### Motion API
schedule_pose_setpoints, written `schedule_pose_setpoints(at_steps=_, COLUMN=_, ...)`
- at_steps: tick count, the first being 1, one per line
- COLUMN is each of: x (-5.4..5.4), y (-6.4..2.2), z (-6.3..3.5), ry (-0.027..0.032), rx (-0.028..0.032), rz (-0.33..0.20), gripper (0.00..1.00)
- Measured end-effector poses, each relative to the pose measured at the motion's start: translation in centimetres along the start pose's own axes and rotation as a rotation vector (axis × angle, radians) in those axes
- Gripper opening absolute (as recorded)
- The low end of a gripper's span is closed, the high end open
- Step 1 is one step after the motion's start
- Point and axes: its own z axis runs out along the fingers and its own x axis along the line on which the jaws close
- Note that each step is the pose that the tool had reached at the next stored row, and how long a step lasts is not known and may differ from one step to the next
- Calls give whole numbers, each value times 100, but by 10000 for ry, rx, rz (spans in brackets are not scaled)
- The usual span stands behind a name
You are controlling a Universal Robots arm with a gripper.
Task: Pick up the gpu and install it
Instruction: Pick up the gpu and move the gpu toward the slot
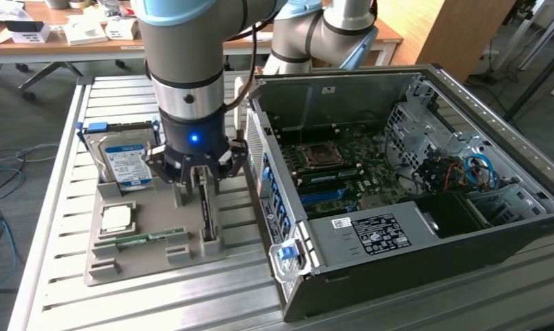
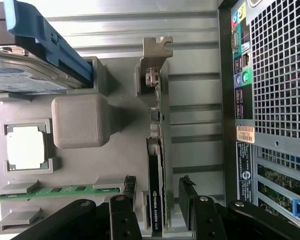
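wrist view gives the best look at the grip: the gripper (image 2: 157,185) is open, with 1 black finger on each side of the gpu (image 2: 156,145). a small gap shows between each finger and the card, so it holds nothing at this moment. the fingers (image 2: 124,210) stand beside the part of the card with the black cooler (image 2: 153,205), well apart from the silver bracket (image 2: 157,50) at the other end. how low they reach along the card i cannot tell.

the gpu stands on its edge in a slot of the grey holder tray (image 1: 143,267). this tray lies on the metal table (image 1: 56,207), just beside the open computer case (image 1: 369,289), on the exterior view's left of it. on the same tray are the hard drive (image 1: 122,160) at the far side, and the cpu (image 1: 117,219) and the ram stick (image 1: 147,239) nearer. the motherboard (image 1: 337,162) inside the case seems to have no card in it, so i judge the work is at the pick-up step, before the grasp.

what could go wrong, in my opinion:
- the grip is toward 1 end, so the bracket end may drop and the card may tilt between the fingers.
- if 1 finger touches first, it pushes the thin card sideways and it may jam in the slot.
- the cooler surface may be smooth, so a light squeeze could let the card slip.
- the bracket sits against a post of the tray, and a lift that is not straight could catch there.
- the case wall is near, and a swinging card could knock it.
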Motion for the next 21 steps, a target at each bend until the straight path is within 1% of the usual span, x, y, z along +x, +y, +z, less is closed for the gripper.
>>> schedule_pose_setpoints(at_steps=2, x=0, y=-1, z=16, ry=0, rx=-1, rz=0, gripper=47)
schedule_pose_setpoints(at_steps=7, x=0, y=-1, z=16, ry=1, rx=0, rz=0, gripper=47)
schedule_pose_setpoints(at_steps=8, x=1, y=-1, z=23, ry=-1, rx=-7, rz=0, gripper=47)
schedule_pose_setpoints(at_steps=17, x=2, y=-7, z=149, ry=2, rx=-14, rz=0, gripper=47)
schedule_pose_setpoints(at_steps=21, x=2, y=-8, z=176, ry=3, rx=-13, rz=0, gripper=47)
